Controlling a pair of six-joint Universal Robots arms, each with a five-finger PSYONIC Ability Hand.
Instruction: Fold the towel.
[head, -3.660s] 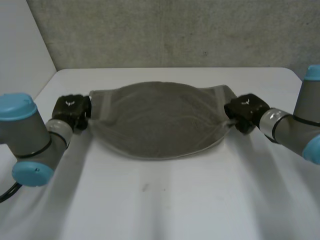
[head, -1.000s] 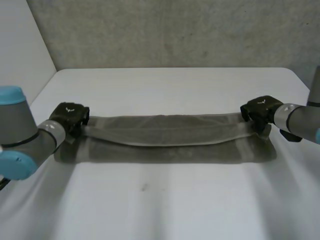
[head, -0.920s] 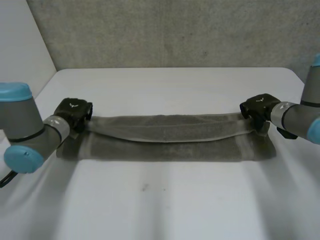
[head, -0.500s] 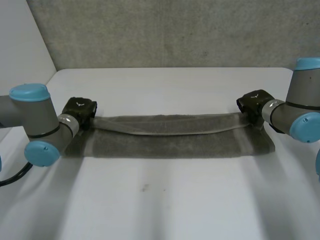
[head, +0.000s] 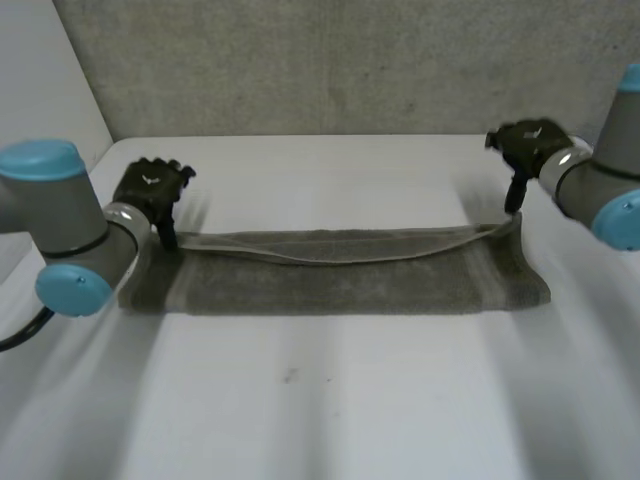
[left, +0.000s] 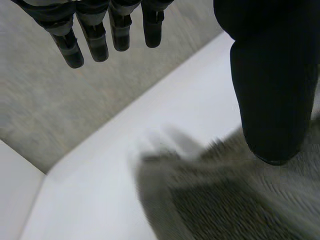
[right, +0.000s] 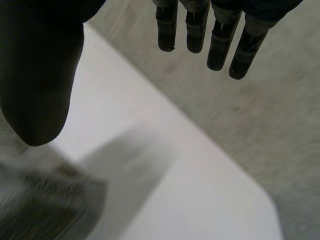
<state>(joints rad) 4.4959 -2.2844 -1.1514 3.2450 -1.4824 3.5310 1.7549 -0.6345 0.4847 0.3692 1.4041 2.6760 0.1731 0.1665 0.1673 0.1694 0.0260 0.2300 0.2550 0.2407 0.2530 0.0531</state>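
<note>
One lengthwise fold looks done: the towel (head: 335, 280) lies as a long narrow band across the middle of the tabletop (head: 330, 400), its top layer a little loose along the far edge. The left hand (head: 155, 190) hovers over one short end and the right hand (head: 525, 140) above the other, neither holding cloth. Next, I'd say, comes a crosswise fold, which calls for a fresh grasp on one end's corners and a carry across to the other end. The head view gives the whole band. The wrist views add the detail: fingers (left: 100, 42) straight and wide of the thumb (left: 272, 90) on both hands, with a towel corner just below each.
</note>
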